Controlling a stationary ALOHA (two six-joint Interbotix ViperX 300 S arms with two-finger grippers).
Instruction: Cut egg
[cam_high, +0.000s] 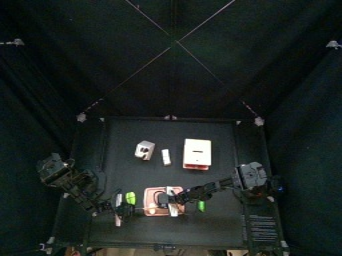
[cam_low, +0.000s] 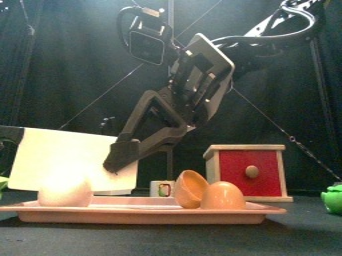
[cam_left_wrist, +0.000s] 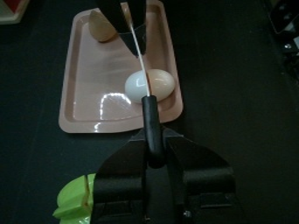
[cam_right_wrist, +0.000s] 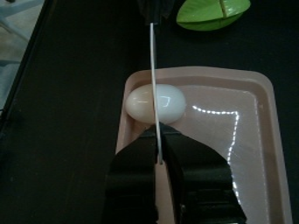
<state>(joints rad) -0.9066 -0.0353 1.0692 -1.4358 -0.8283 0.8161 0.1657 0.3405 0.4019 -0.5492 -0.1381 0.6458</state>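
Note:
The egg is a small pale ball at one end of the salmon-pink board. My left gripper is shut on the black handle of a knife, and the thin blade lies across the top of the egg. In the right wrist view the blade crosses the egg on the board. My right gripper hovers over the board just short of the egg, its jaws close together with the far end of the blade between them. The front view shows the egg at the board's left end, with the right gripper above and behind it.
Two brown egg-shaped halves lie on the board's other end. A red-fronted wooden box stands behind on the right and the knife's blade is held up on the left. Green pieces lie beside the board. A cream-and-orange box stands further back.

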